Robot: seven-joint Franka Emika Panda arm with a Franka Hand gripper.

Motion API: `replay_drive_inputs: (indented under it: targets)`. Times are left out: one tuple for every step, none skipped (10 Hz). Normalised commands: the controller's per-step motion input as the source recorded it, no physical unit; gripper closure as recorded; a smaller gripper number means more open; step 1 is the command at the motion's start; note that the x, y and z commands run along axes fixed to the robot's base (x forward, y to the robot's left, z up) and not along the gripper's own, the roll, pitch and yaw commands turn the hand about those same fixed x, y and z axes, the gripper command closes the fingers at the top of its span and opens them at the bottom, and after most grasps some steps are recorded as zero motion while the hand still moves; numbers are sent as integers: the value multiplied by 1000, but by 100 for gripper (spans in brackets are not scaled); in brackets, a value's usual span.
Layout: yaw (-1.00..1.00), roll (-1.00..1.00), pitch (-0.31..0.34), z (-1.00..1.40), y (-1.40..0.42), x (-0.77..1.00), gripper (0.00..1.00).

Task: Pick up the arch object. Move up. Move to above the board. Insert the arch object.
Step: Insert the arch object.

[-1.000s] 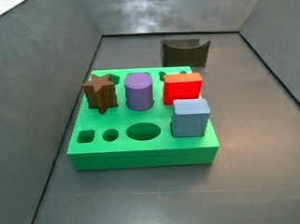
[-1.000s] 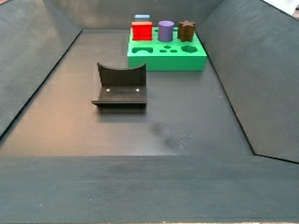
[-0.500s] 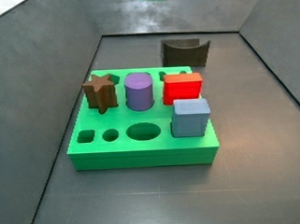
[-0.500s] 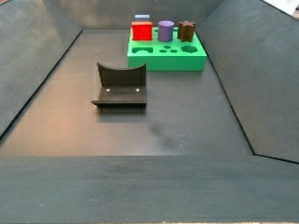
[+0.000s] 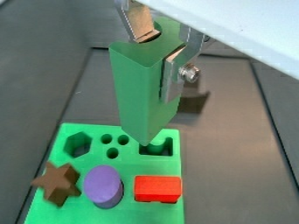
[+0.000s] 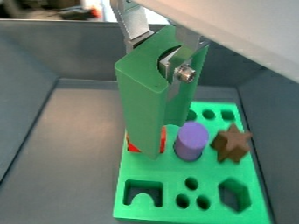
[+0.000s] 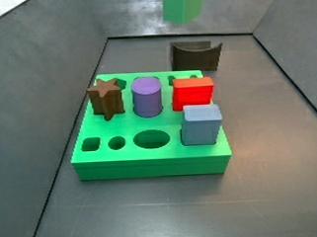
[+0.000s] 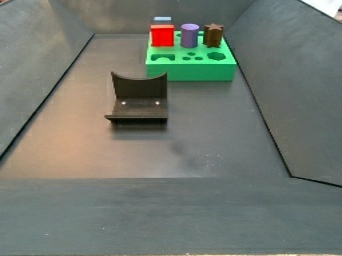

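My gripper (image 5: pixel 158 59) is shut on the arch object (image 5: pixel 140 96), a tall pale green slab hanging upright above the board (image 5: pixel 76 140). Both wrist views show the silver fingers (image 6: pixel 176 72) clamping the slab's upper end (image 6: pixel 140 114). Its lower end hovers over the board's edge, near an arch-shaped hole (image 5: pixel 159 145). In a side view only the slab's lower part (image 7: pixel 183 3) shows at the top edge, well above the bright green board (image 7: pixel 150 162). The gripper itself does not show there. Neither slab nor gripper appears in the side view holding the far board (image 8: pixel 201 72).
A brown star (image 7: pixel 106 98), purple cylinder (image 7: pixel 147 96), red block (image 7: pixel 192 91) and grey-blue block (image 7: pixel 201 125) stand in the board. The dark fixture (image 8: pixel 136 98) (image 7: pixel 195 56) stands on the floor beside the board. Sloping grey walls (image 8: pixel 40 90) enclose the floor.
The pale green slab has come into a side view from the top edge and reaches lower now. Board, blocks and fixture have not moved.
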Motion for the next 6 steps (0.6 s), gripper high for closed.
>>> replay_drive_inputs:
  targets:
    - [-991,0,-79,-329,46,131,100]
    - [-991,0,-81,-334,46,123,100]
    - [-977,0,-87,-317,49,143,100]
    - [-951,0,-90,-286,54,174,100]
    - [-951,0,-71,-306,51,177,100]
    - [-957,13,-54,-340,43,174,100]
